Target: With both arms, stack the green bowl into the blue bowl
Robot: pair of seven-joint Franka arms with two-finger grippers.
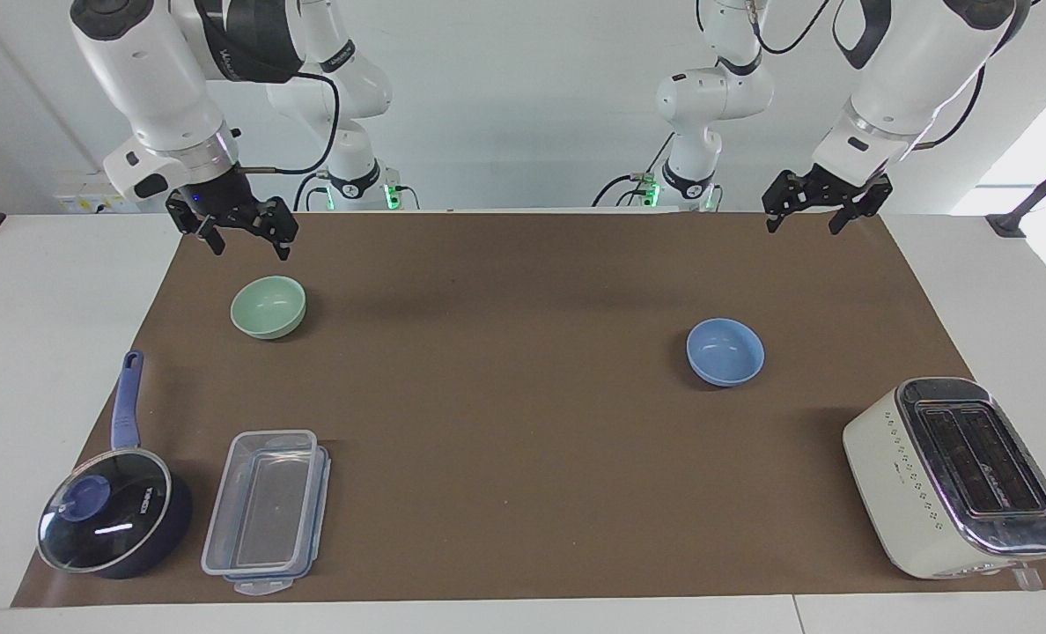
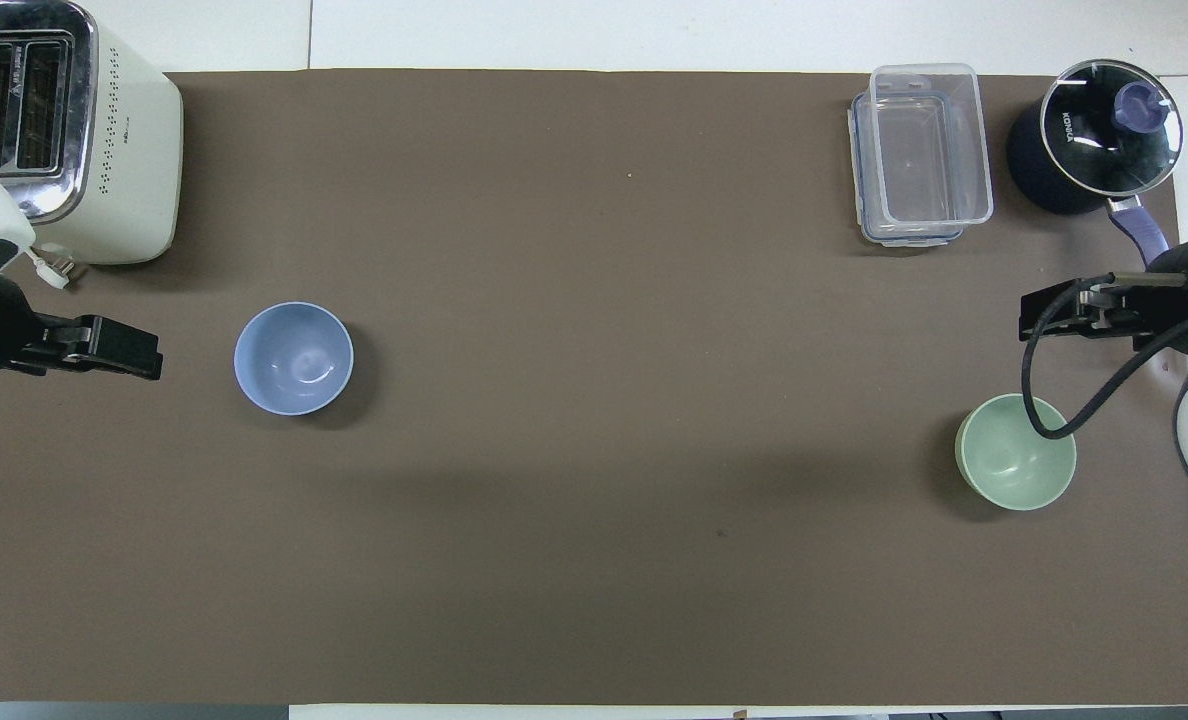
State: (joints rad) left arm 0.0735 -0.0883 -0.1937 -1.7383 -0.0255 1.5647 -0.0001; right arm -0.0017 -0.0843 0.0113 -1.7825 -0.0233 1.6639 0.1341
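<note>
The pale mint-green bowl [image 1: 268,306] stands upright and empty on the brown mat toward the right arm's end; it also shows in the overhead view [image 2: 1014,465]. The periwinkle-blue bowl [image 1: 725,352] stands upright and empty toward the left arm's end; it also shows in the overhead view [image 2: 293,358]. My right gripper [image 1: 248,249] is open and empty, raised over the mat beside the green bowl, not touching it; it also shows in the overhead view [image 2: 1064,318]. My left gripper [image 1: 802,224] is open and empty, raised over the mat's edge, well apart from the blue bowl; it also shows in the overhead view [image 2: 104,350].
A cream toaster [image 1: 954,475] stands at the left arm's end, farther from the robots than the blue bowl. A clear lidded container [image 1: 266,511] and a dark blue saucepan with glass lid [image 1: 109,519] stand at the right arm's end, farther than the green bowl.
</note>
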